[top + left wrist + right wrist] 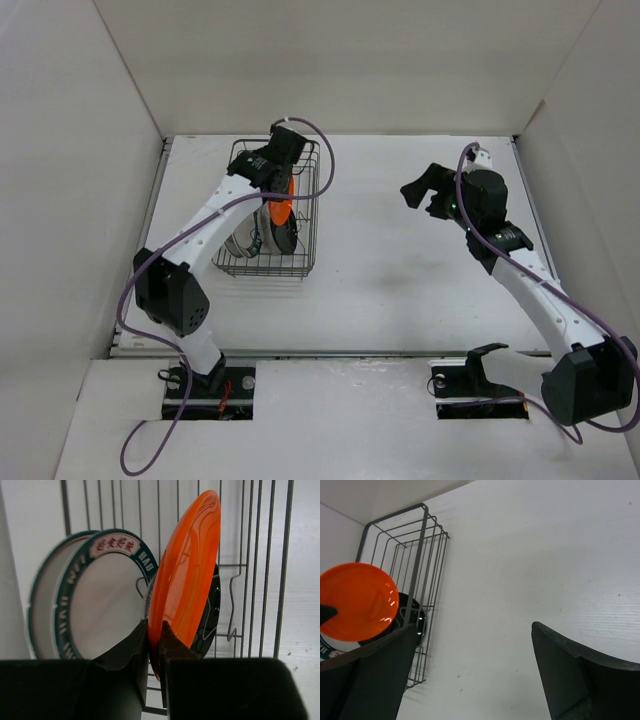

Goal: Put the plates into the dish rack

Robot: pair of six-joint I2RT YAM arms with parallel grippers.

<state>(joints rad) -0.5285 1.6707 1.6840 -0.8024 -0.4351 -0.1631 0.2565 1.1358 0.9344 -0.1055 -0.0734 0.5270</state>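
- We note the left gripper (154,639) clamped on the orange plate (186,565) at its rim — plate on edge in the dish rack (241,264), just beside the black plate (214,605).
- We find the right gripper (428,195) spread wide, empty, over the table (400,300).

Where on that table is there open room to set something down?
Free: the bare table between the dish rack and the right end effector, and the strip before the rack. Crowded: inside the rack, where the left end effector pinches the orange plate among other plates.
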